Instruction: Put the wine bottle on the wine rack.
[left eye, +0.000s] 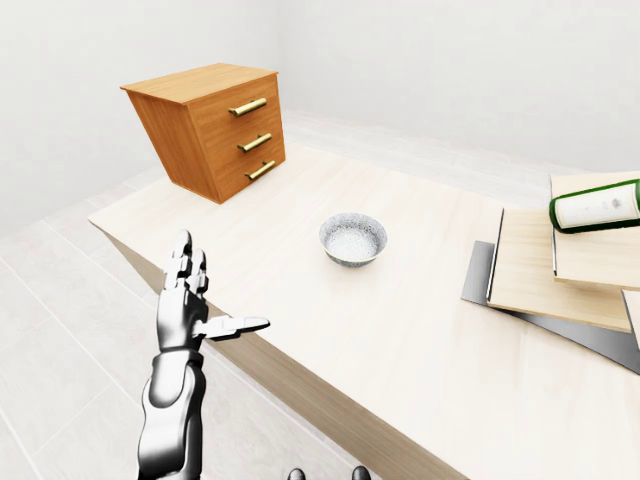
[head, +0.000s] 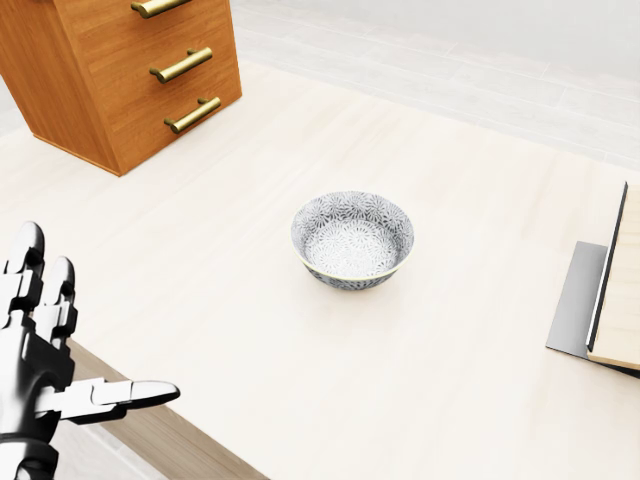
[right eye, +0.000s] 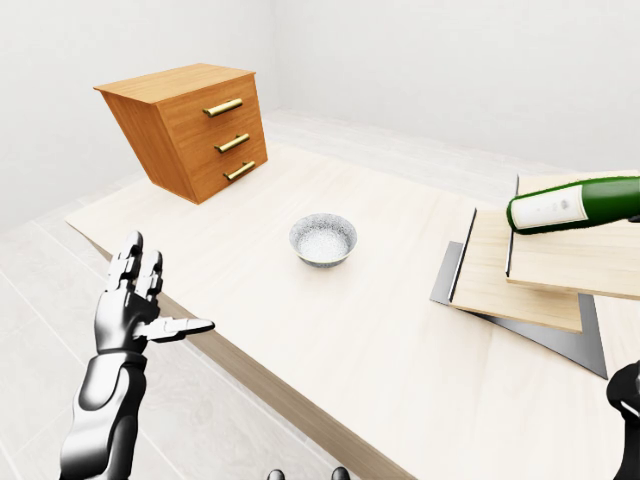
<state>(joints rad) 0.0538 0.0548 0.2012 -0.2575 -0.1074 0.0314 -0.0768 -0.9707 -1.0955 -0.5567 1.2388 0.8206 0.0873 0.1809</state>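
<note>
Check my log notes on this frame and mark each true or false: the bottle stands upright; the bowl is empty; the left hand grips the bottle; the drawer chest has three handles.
1. The wine bottle stands upright. False: it lies on its side on stacked wooden boards.
2. The patterned bowl is empty. True.
3. The left hand grips the bottle. False: its fingers are open, holding nothing.
4. The drawer chest has three brass handles. True.

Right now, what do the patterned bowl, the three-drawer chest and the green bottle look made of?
The grey-and-white patterned round bowl looks like glazed ceramic, given its printed pattern. The orange-brown three-drawer chest shows wood grain, with brass-coloured handles. The dark green wine bottle looks like glossy glass, with a white label.
</note>
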